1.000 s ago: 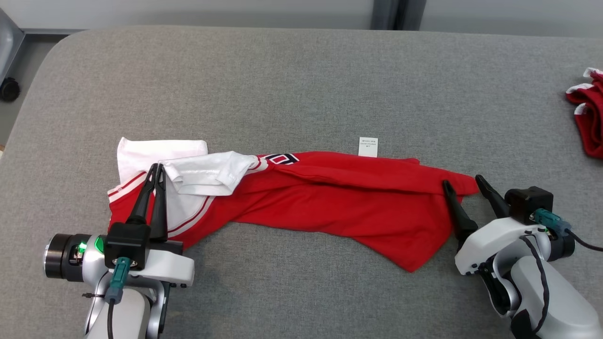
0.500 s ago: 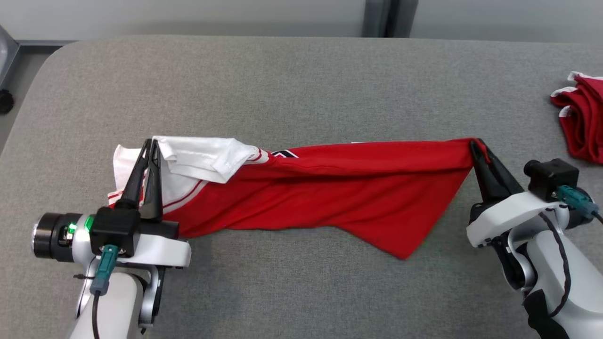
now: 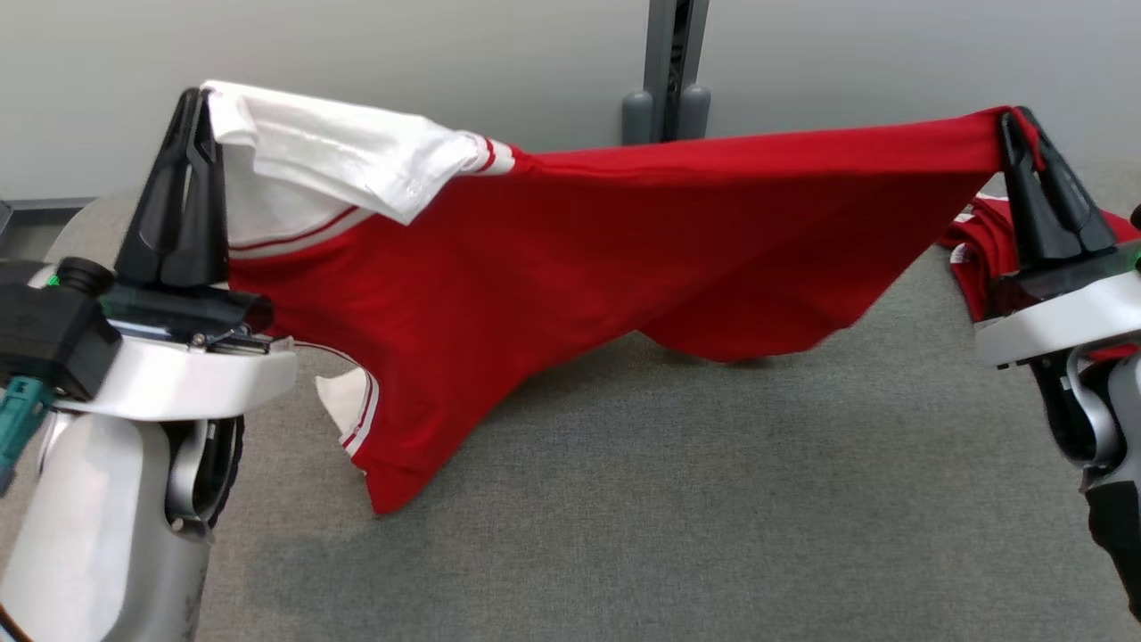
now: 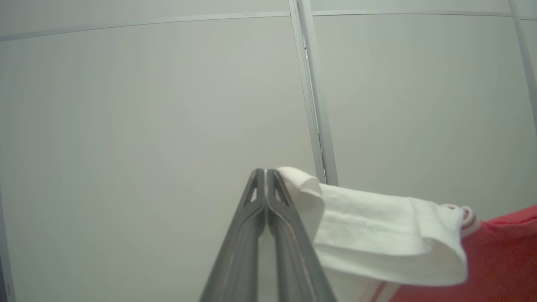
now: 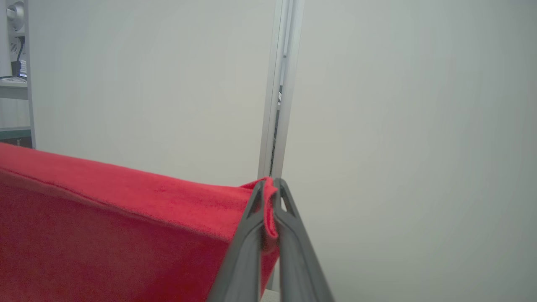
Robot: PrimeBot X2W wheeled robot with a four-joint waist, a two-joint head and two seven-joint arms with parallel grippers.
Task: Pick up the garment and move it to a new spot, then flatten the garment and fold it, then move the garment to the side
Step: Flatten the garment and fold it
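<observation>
Pinched shut on the red cotton garment with white sleeves [image 3: 570, 259]: by the left end effector [image 3: 193, 96] at the white sleeve [image 3: 339, 152], by the right end effector [image 3: 1017, 116] at a red corner [image 3: 985, 125]. Strung left to right between both, above the grey fabric-covered bench [image 3: 677, 508]. Likely calls for shifting both arms together.

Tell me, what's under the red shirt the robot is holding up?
Under the shirt, pinched by the left gripper and right gripper, is grey table. The hanging cloth hides the table strip behind it, and part of another red cloth.
</observation>
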